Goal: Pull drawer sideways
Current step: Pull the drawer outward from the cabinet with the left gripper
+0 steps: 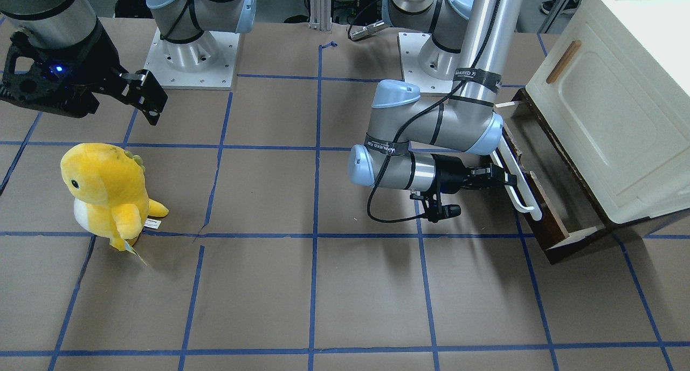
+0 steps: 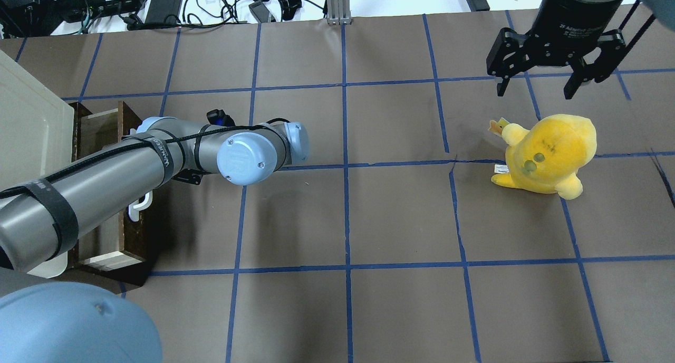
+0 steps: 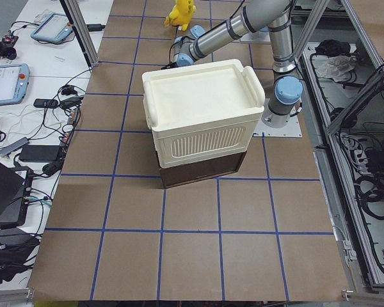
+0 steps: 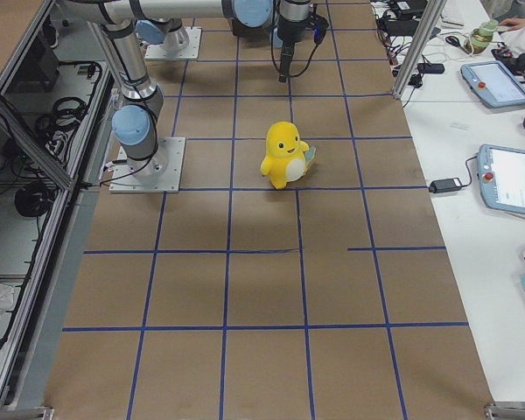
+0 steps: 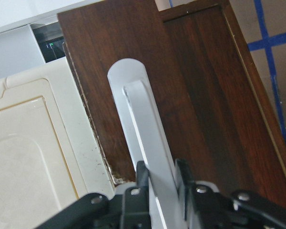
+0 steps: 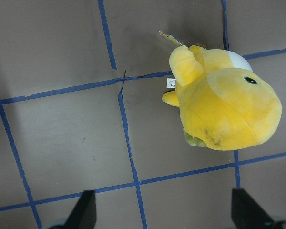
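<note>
The drawer [image 1: 560,198] sits at the left end of the worktop [image 1: 323,284] as the overhead view shows it, at the base of a cream cabinet [image 1: 609,117], and stands partly out from under it toward the middle of the worktop. Its dark brown front faces the open worktop. Between that front and the cabinet a strip of grey-brown floor and the cream inner sides lie in plain view, with bare floor in the part that shows. The rest of the inside is hidden under the cabinet. A long white handle [image 1: 525,198] runs along the drawer front. The left hand [image 1: 506,178] reaches in level from the worktop side and is clamped on this handle, and the left wrist view shows one finger pressed against each side of the white bar. The cabinet door above carries a small wooden grip [image 1: 563,62]. Well apart, on the right half of the worktop, a yellow plush toy [image 2: 548,152] stands upright. The right hand [image 2: 533,88] hangs raised above the worktop near the toy, on its far side, with its fingers wide apart and nothing between them.
</note>
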Motion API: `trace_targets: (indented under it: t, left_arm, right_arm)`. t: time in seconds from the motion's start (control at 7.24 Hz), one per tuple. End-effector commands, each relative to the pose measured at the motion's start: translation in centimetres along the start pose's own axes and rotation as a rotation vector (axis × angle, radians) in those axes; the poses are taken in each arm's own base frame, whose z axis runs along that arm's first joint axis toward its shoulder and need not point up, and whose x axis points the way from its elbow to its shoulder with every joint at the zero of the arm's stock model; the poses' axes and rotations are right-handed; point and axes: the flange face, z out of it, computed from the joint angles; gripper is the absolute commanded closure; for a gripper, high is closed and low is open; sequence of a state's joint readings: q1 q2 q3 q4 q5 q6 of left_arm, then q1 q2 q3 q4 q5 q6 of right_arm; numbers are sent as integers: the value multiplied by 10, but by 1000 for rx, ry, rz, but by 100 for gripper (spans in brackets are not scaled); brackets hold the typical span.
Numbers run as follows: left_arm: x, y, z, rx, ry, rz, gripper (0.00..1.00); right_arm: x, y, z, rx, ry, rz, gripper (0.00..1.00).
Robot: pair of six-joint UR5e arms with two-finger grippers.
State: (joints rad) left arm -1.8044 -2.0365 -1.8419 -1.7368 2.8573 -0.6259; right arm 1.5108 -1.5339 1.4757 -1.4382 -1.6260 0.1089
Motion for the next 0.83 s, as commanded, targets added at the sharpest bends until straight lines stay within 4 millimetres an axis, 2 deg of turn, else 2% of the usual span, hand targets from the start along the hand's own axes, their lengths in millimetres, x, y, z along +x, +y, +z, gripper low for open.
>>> trace_targets:
  t: [0.0,0.41,0.69]
  left_arm:
    - [0,0,-4,7,-2,5,90]
    - [4,-2,-19,29,-4,16,90]
    - [2,-3,-20,30,-3,15,90]
  right_arm:
    - [0,0,0,1,0,0,0]
    - [0,0,0,1,0,0,0]
    - [0,0,0,-1,0,0,0]
